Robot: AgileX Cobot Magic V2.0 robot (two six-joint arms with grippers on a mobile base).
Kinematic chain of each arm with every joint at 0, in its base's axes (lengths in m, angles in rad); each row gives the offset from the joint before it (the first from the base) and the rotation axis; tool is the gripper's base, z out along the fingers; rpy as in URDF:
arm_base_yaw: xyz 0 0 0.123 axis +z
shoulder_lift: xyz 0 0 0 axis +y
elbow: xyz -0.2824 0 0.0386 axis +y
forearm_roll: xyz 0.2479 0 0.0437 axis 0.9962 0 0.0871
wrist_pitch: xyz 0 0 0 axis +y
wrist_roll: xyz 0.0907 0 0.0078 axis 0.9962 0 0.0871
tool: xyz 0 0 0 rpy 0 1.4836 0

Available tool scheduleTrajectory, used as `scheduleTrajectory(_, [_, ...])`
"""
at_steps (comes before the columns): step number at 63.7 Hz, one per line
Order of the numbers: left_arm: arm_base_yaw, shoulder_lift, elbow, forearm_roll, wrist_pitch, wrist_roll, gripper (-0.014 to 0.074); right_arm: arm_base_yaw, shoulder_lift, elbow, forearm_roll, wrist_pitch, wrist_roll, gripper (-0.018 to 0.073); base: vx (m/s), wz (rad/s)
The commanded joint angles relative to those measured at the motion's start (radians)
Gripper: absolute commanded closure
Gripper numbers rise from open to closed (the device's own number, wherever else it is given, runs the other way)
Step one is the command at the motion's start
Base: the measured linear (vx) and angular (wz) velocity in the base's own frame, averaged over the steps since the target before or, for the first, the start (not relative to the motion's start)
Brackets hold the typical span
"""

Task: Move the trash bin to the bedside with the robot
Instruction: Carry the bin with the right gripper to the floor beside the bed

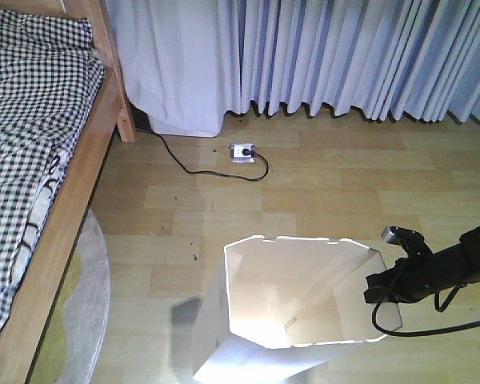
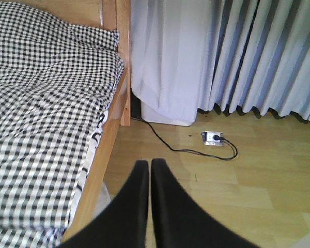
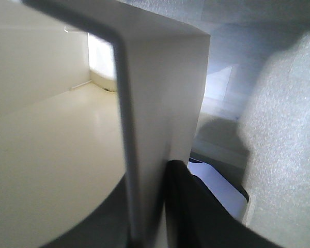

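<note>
Where the pale blue-grey pleated curtains hang across the top of the front view, they reach down to a light wooden plank floor. Along the left edge runs the bed, with a light brown wooden frame and black-and-white gingham bedding. A round pale rug with yellowish patches lies partly under the frame at lower left.

The white thin-walled plastic trash bin, angular at the rim, sits at lower centre, its mouth facing the camera. It is apart from the bed, with floor and rug between.

From the lower right edge a slim black arm reaches to the bin's right rim. There the right gripper is closed on the wall; its wrist view shows the wall pinched between dark fingers.

In the left wrist view, the left gripper has its fingers pressed nearly together, holding nothing.

A black cable runs to a small white power strip below the curtains.
</note>
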Motion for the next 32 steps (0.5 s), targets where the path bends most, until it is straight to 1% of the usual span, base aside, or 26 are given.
scheduleTrajectory(1, [-0.003, -0.014, 0.003, -0.002, -0.066, -0.004, 0.0603, -0.001, -0.076, -0.003, 0.03, 0.245, 0.003, 0.0564, 0.24, -0.03])
scheduleTrajectory(32, [-0.003, -0.014, 0.003, -0.002, -0.066, -0.004, 0.0603, -0.001, -0.076, -0.003, 0.03, 0.245, 0.003, 0.0564, 0.21, -0.06])
